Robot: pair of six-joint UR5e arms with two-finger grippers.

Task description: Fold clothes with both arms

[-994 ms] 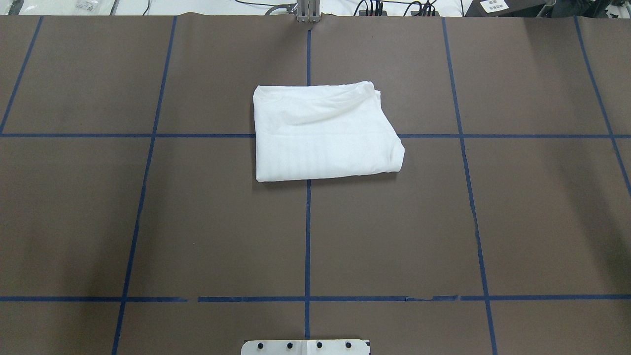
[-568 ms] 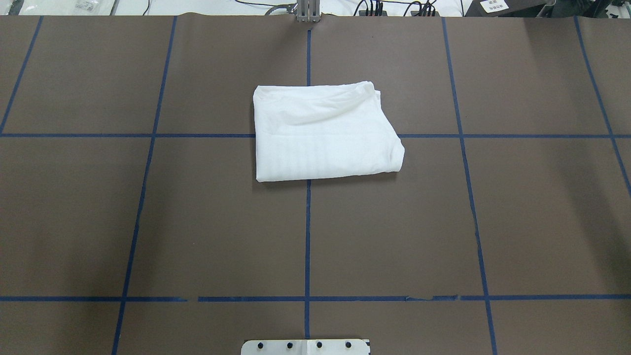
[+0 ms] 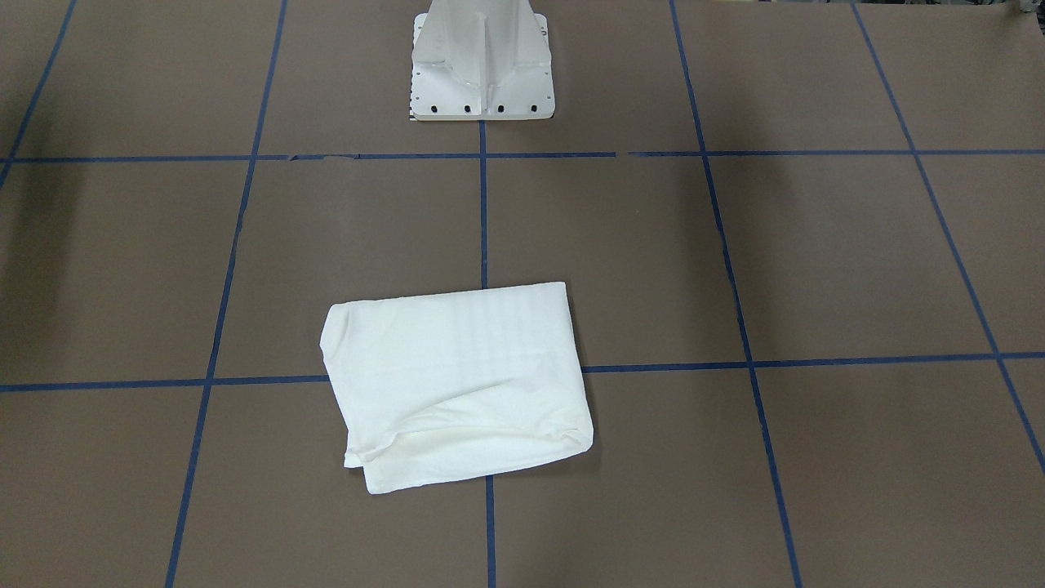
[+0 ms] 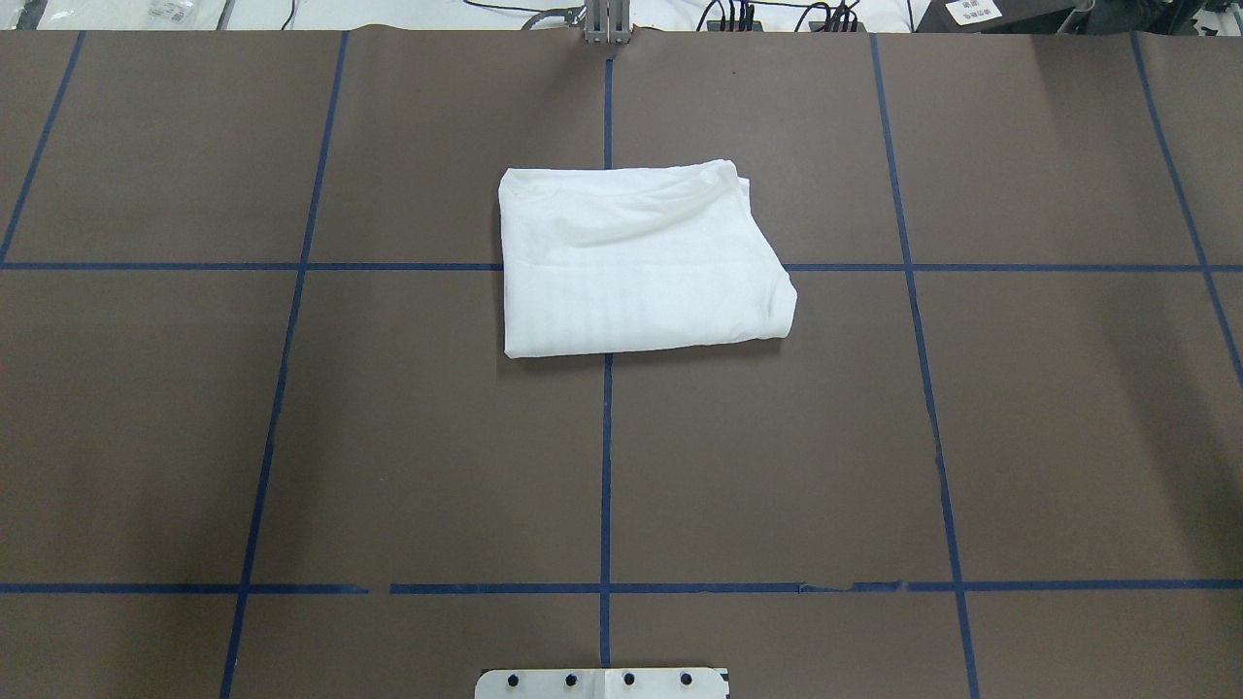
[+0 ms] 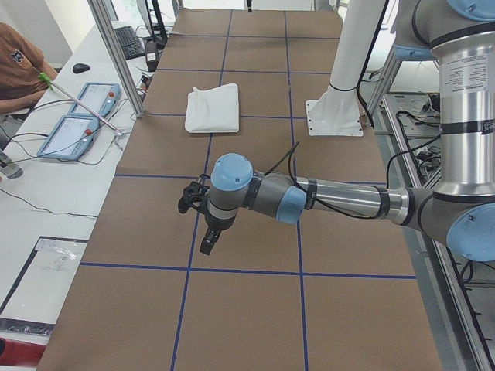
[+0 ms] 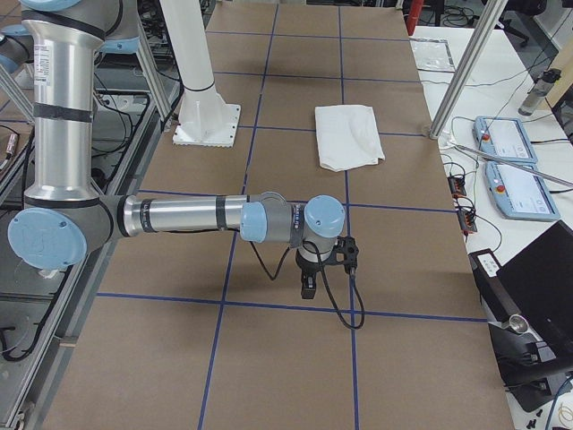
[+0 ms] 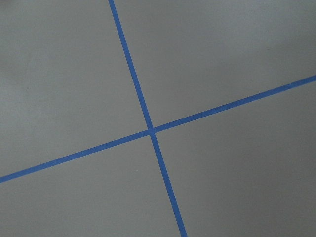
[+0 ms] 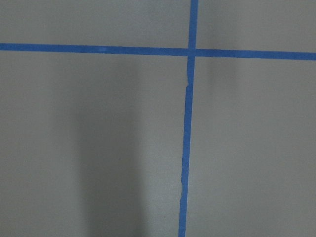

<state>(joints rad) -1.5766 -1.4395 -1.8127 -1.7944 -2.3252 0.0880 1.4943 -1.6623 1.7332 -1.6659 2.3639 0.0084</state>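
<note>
The white shirt [image 4: 641, 262] lies folded into a compact rectangle at the middle of the brown table, plain side up; its print, collar and tag are hidden. It also shows in the front view [image 3: 457, 384], the left view [image 5: 211, 108] and the right view [image 6: 347, 136]. The left gripper [image 5: 207, 244] hangs over bare table far from the shirt, at the table's left end. The right gripper [image 6: 309, 285] hangs over bare table at the right end. I cannot tell whether either is open or shut. Both wrist views show only table and blue tape.
The white pedestal base [image 3: 482, 65] stands at the robot's edge of the table. Blue tape lines [image 4: 606, 466] grid the brown surface. Teach pendants [image 5: 77, 116] lie on a side bench behind aluminium posts [image 5: 116, 58]. A person [image 5: 19, 62] sits there.
</note>
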